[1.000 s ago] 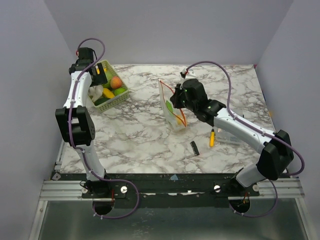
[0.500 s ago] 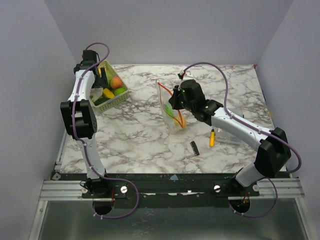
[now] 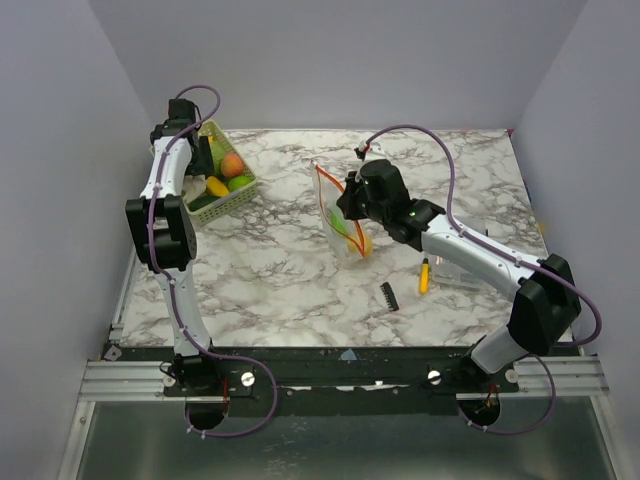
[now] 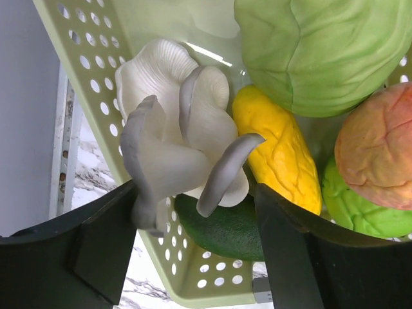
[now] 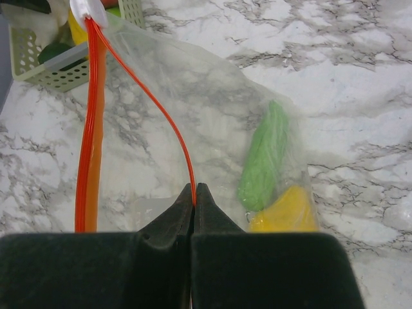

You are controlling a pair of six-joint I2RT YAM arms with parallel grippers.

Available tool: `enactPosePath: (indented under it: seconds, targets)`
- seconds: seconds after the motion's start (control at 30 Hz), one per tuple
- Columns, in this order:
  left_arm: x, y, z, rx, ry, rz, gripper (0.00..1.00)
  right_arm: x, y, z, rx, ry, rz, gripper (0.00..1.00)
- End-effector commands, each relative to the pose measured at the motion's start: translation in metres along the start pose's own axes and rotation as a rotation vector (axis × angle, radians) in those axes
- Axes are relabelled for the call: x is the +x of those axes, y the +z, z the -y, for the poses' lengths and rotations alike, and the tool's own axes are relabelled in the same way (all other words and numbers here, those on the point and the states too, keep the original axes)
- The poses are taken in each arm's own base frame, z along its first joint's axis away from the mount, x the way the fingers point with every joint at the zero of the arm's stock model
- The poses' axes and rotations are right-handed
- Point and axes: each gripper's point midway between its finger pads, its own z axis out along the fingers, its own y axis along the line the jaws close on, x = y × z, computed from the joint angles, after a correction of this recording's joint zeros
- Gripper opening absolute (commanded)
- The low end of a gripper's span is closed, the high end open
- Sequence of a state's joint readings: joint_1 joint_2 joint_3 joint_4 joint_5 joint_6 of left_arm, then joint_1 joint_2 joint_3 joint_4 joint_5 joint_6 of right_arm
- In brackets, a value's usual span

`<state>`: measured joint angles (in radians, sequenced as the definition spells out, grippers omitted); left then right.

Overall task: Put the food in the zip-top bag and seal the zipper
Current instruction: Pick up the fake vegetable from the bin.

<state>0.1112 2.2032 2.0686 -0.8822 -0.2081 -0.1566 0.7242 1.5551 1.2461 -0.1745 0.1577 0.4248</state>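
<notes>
Pale lilac-grey walls box in a white-and-grey marbled table (image 3: 280, 270), and from above it I can see both arms at work. Toward the far left corner sits a light green slotted plastic basket (image 4: 90, 71). The left gripper (image 4: 195, 199) hangs right over it with its jaws apart, one black finger on either side of a whitish toy mushroom cluster (image 4: 174, 141). As far as I can tell, nothing is gripped yet. Packed beside the mushroom are a yellow corn-like toy piece (image 4: 277, 148), a pale green toy cabbage (image 4: 315, 51) and an orange-red lumpy toy fruit (image 4: 376, 148). A bright green piece (image 4: 351, 206) lies under the fruit, and a dark green piece (image 4: 222, 232) sits against the basket wall.

Near the middle of the table, a little toward the far edge, the right gripper (image 5: 194, 193) holds up the clear floppy zip-top bag (image 5: 193, 96). Its jaws are pressed together on one side of the thin red-orange zipper strip (image 5: 90, 129). The other side of the strip runs straight while the pinched one bows away, so the mouth gapes open. Inside lie a long green toy vegetable (image 5: 264, 154) and a yellow toy piece (image 5: 283, 219) touching it.

By my reckoning the job is perhaps a quarter done. Two pieces are bagged, seven are left in the basket, and the zipper is not closed at all. The mushroom looks like the next one to go. Off toward the right edge lie a small yellow-handled screwdriver (image 3: 424, 275) and a small black comb-like object (image 3: 389, 295), neither of which seems to belong to the job.
</notes>
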Motion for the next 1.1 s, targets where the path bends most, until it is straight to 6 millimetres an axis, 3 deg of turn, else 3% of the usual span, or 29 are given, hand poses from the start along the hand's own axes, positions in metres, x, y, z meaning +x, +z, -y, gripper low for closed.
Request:
enactPosePath:
  seconds: [0.0, 0.13, 0.3, 0.5, 0.7, 0.87, 1.07]
  targets:
    - [0.016, 0.011, 0.001, -0.001, 0.023, -0.07, 0.66, -0.001, 0.002, -0.003, -0.019, -0.01, -0.004, 0.01]
    - [0.018, 0.009, 0.004, 0.017, 0.018, -0.076, 0.42, -0.001, 0.0, -0.005, -0.029, -0.006, -0.007, 0.01]
    - [0.005, -0.019, -0.003, 0.005, -0.011, -0.023, 0.22, -0.002, -0.001, -0.005, -0.029, -0.007, -0.008, 0.01]
    - [-0.013, -0.071, 0.0, 0.078, -0.076, 0.079, 0.12, 0.001, 0.001, -0.006, -0.037, -0.006, -0.012, 0.01]
    - [-0.006, -0.116, 0.005, 0.163, -0.151, 0.145, 0.02, 0.001, 0.003, -0.007, -0.042, -0.001, -0.016, 0.01]
    - [0.0, -0.158, 0.009, 0.25, -0.173, 0.216, 0.0, 0.002, 0.003, -0.007, -0.037, -0.001, -0.015, 0.01]
    - [0.005, -0.216, 0.031, 0.45, -0.194, 0.269, 0.0, 0.0, 0.002, -0.008, -0.042, 0.001, -0.016, 0.01]
